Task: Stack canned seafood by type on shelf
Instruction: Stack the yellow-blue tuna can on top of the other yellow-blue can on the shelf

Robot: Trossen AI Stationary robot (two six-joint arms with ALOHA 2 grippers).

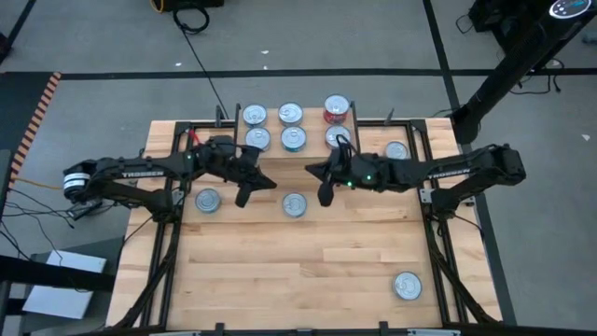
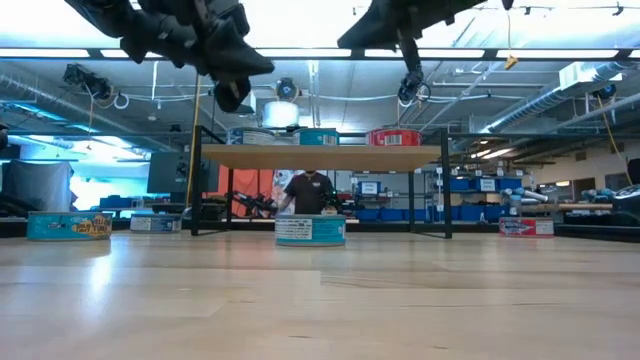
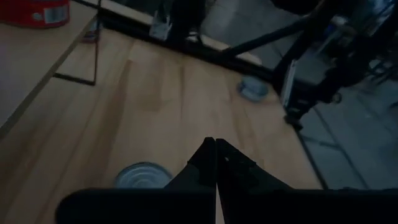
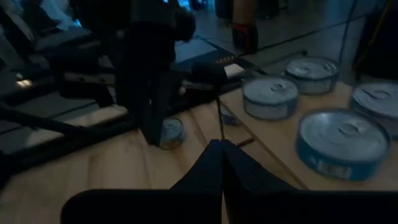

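While both sets of fingers, left gripper and right gripper, are pressed together, the can between could be knocked unless spread.

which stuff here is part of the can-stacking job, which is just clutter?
Job:
- shelf with six cans on top, including the red can
- loose cans on the table: centre can, left can, right can, near-corner can
- left pincer and right pincer, both shut, empty

Clutter:
- floor cable
- person in the room behind
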